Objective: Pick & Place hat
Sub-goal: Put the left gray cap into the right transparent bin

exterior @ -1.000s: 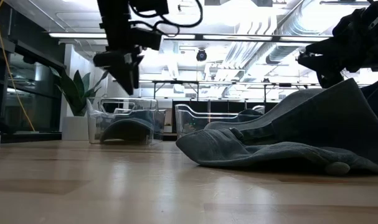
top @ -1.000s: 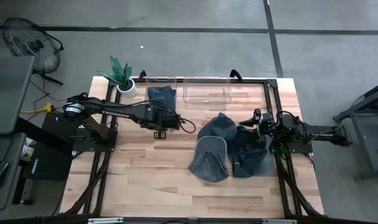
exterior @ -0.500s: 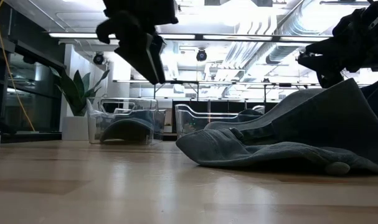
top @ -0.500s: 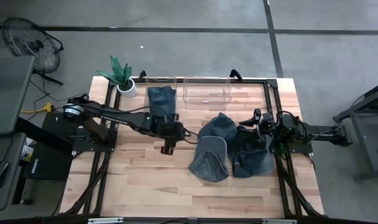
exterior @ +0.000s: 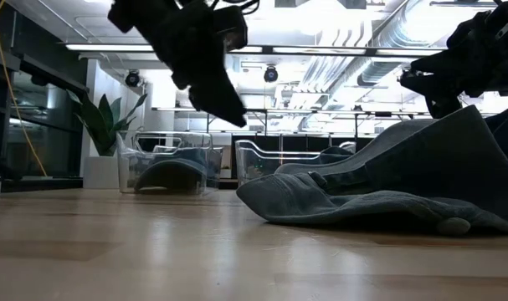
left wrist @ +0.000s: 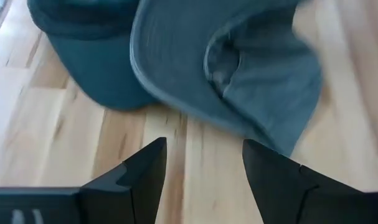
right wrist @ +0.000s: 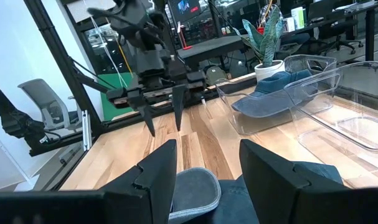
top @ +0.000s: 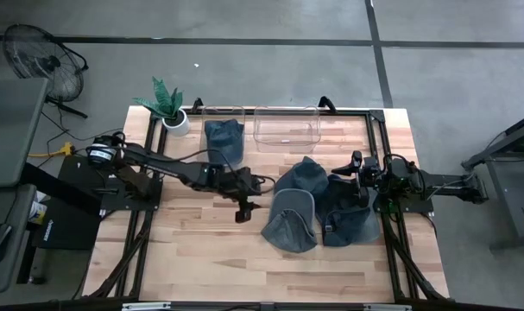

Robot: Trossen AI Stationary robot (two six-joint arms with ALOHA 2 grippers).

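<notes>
Two grippers: we see both with fingers apart, empty.
High: left gripper just beside hats; right gripper over them.
Left wrist: fingers above bare table.
Right wrist: bin holds one hat.

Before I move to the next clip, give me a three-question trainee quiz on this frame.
1. True or false: the left gripper is holding a hat.
2. Which bin already has a hat in it? A) left bin B) right bin
3. Fill in: the right gripper hangs over the ____ of hats.

Key
1. False. Its fingers are open and empty, above bare table beside the hat pile.
2. A. The right bin is empty.
3. Pile. Its fingers are open with nothing between them.
</notes>
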